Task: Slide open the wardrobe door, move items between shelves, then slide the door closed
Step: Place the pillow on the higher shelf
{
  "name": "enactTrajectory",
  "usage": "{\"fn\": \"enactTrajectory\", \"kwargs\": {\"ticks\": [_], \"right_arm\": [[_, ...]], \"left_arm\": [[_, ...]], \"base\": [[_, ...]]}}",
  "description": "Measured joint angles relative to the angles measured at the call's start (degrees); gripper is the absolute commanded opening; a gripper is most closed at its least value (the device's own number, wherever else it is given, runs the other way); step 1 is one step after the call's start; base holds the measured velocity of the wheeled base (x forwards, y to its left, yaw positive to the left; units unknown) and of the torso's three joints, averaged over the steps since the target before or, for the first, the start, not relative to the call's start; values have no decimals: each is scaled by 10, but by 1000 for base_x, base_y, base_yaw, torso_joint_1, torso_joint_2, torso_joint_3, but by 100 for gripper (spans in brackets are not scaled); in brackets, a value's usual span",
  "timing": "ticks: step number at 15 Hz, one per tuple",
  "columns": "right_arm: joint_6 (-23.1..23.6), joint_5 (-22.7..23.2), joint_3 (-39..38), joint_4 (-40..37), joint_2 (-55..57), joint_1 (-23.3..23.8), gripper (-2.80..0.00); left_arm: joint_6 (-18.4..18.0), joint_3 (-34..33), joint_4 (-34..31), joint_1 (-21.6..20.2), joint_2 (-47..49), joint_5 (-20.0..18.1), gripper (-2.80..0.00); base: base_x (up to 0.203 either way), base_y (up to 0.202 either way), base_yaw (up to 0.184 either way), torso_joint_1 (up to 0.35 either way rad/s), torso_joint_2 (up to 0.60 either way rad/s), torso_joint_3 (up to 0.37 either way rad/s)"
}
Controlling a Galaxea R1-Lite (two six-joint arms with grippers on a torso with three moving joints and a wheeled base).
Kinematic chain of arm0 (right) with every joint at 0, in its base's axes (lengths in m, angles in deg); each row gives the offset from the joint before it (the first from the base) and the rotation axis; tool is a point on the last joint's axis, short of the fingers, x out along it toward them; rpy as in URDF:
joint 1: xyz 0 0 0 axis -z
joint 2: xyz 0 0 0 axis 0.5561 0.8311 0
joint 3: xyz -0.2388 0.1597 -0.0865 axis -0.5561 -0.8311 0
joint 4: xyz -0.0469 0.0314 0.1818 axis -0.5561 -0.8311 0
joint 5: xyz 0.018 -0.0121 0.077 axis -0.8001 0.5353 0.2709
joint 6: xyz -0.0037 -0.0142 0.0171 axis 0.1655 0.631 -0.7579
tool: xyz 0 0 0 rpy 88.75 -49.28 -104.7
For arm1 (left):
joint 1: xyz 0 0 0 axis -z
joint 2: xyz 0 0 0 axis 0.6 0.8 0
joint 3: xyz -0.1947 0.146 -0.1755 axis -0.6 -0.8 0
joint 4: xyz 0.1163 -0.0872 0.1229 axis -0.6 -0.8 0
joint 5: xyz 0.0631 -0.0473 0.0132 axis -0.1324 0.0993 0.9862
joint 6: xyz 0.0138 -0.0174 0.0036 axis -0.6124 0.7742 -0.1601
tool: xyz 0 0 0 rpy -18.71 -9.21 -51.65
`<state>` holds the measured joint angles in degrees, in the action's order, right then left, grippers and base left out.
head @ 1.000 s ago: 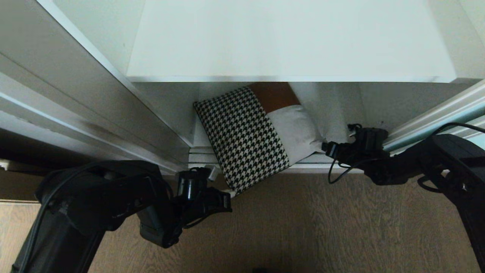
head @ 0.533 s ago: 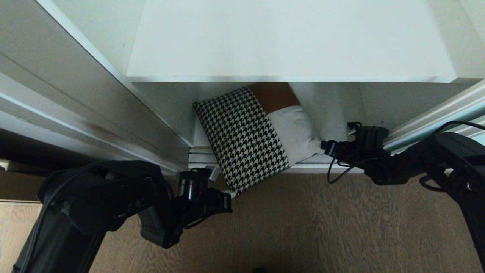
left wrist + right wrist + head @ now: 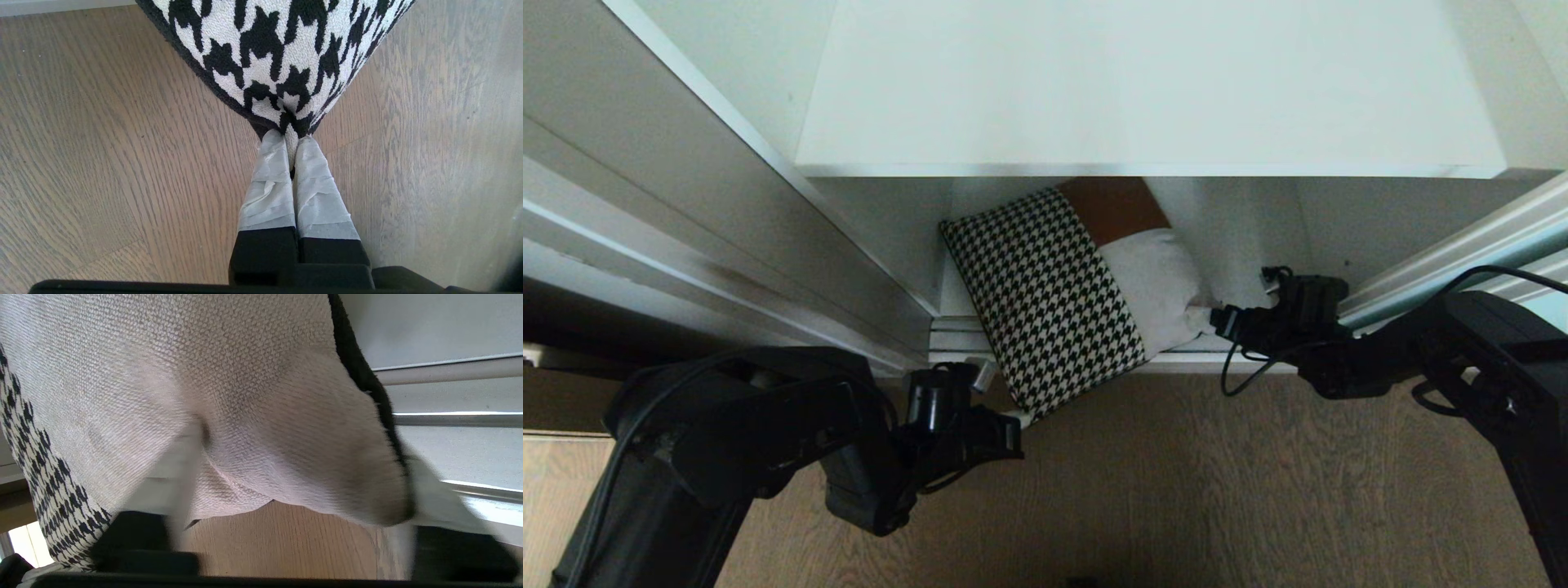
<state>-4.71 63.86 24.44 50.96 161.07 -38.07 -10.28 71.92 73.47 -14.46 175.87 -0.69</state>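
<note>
The cushion (image 3: 1054,294) lies slanted on the lower shelf (image 3: 1241,237), its houndstooth corner overhanging the wood floor. My left gripper (image 3: 1017,418) is shut on that houndstooth corner (image 3: 286,102), the taped fingers (image 3: 269,179) pinching the fabric. My right gripper (image 3: 1217,317) is at the cushion's cream corner (image 3: 245,396). Its fingers (image 3: 179,469) stand apart, one on each side of that corner, blurred. The upper shelf (image 3: 1143,82) hides the cushion's far edge. The silver frame of the sliding wardrobe door (image 3: 1462,245) slants in behind the right arm.
A white wardrobe side wall (image 3: 866,237) stands left of the cushion. Floor tracks (image 3: 956,335) run along the wardrobe's front edge. Grey-brown wood-grain floor (image 3: 1176,490) spreads in front, between my two arms.
My right gripper has crept left onto the cushion's cream corner and its fingers have come closer together. The left arm and the cushion have stayed put.
</note>
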Motion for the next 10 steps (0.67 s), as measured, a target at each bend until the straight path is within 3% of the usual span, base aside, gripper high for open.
{"fn": "enactTrajectory", "kwargs": {"ticks": [10], "right_arm": [[1, -5, 14, -6, 12, -2, -280]], "left_arm": [[2, 3, 4, 0, 0, 0, -280]], "base": [[0, 0, 0, 0, 0, 0]]}}
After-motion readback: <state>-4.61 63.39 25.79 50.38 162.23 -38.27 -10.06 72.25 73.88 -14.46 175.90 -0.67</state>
